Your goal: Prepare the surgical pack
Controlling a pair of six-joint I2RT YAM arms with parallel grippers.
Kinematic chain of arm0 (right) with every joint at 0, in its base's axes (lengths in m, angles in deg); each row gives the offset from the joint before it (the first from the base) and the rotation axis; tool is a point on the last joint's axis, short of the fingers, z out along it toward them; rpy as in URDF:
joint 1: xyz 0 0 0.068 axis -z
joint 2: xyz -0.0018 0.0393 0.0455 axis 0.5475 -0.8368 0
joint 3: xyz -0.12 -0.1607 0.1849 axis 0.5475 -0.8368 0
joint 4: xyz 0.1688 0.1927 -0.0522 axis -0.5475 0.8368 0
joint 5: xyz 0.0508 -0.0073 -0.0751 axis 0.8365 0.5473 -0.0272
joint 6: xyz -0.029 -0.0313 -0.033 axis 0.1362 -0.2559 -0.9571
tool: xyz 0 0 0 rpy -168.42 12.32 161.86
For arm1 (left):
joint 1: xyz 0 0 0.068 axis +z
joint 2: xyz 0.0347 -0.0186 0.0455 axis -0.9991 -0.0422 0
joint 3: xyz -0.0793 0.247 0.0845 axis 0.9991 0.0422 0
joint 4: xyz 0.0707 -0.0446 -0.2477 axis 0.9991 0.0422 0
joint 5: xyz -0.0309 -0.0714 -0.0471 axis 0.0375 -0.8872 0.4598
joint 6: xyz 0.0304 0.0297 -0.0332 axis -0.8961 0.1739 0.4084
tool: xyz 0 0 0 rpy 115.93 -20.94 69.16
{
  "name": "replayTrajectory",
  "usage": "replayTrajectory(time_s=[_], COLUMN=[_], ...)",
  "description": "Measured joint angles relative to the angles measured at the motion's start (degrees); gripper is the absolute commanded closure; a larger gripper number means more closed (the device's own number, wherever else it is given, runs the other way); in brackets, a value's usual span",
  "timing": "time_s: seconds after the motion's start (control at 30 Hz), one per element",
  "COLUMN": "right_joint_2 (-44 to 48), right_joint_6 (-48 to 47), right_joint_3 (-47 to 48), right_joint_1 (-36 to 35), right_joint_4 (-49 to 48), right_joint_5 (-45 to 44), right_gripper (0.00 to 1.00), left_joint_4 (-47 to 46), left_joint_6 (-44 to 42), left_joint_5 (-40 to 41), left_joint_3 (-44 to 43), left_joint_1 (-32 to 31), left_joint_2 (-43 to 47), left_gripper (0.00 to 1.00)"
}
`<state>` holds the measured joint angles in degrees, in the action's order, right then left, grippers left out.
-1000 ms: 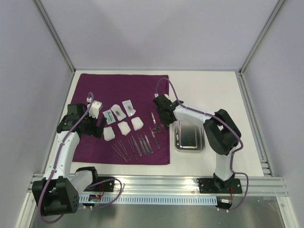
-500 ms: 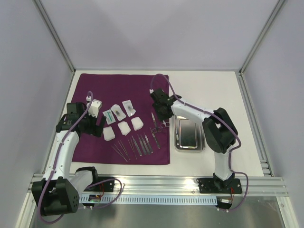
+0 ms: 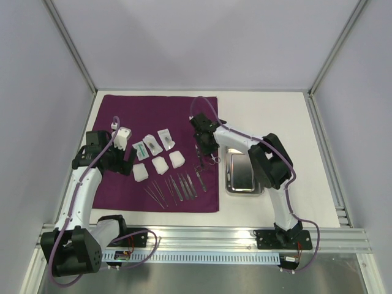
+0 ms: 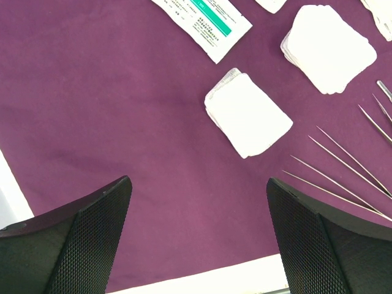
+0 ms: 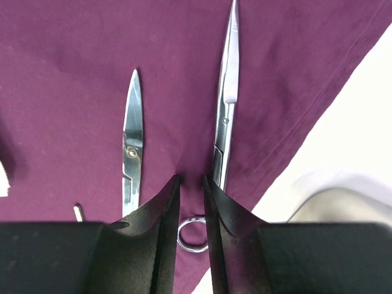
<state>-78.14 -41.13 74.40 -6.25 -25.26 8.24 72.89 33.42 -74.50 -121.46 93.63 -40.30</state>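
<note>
Deep-purple cloth [image 3: 153, 116] carries slim, shiny steel scissors [image 5: 224, 122].

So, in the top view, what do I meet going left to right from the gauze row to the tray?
Left gauze square → middle gauze square → right gauze square → scissors → steel tray.

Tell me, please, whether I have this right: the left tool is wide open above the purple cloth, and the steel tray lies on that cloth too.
Not quite. The steel tray lies off the purple cloth, on the bare white table to its right, as the top external view shows. The left tool is indeed wide open above the cloth.
</note>
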Motion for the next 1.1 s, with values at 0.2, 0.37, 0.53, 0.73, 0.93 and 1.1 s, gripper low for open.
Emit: replayTrajectory(time_s=[0.2, 0.37, 0.53, 0.73, 0.93, 1.1], right_joint_2=[0.2, 0.9, 0.9, 0.7, -0.2, -0.3], right_joint_6=[0.0, -0.2, -0.7, -1.0, -1.0, -1.0], right_joint_3=[0.2, 0.3, 0.3, 0.3, 0.2, 0.2], right_joint_1=[0.2, 1.1, 2.7, 3.0, 3.0, 3.0], right_joint_4=[1.0, 1.0, 0.9, 0.8, 0.5, 0.4], right_joint_5=[0.0, 0.0, 0.0, 0.2, 1.6, 2.9], right_gripper=[0.76, 0.76, 0.76, 0.76, 0.76, 0.76], left_joint_4=[0.0, 0.0, 0.0, 0.0, 0.0, 0.0], left_joint_6=[0.0, 0.0, 0.0, 0.0, 0.0, 0.0], left_joint_5=[-0.1, -0.1, 0.0, 0.2, 0.4, 0.4], left_joint_3=[0.0, 0.0, 0.0, 0.0, 0.0, 0.0], left_joint_1=[0.0, 0.0, 0.0, 0.0, 0.0, 0.0], left_joint_2=[-0.3, -0.7, -0.8, -1.4, -1.4, -1.4], left_gripper=[0.00, 0.00, 0.00, 0.00, 0.00, 0.00])
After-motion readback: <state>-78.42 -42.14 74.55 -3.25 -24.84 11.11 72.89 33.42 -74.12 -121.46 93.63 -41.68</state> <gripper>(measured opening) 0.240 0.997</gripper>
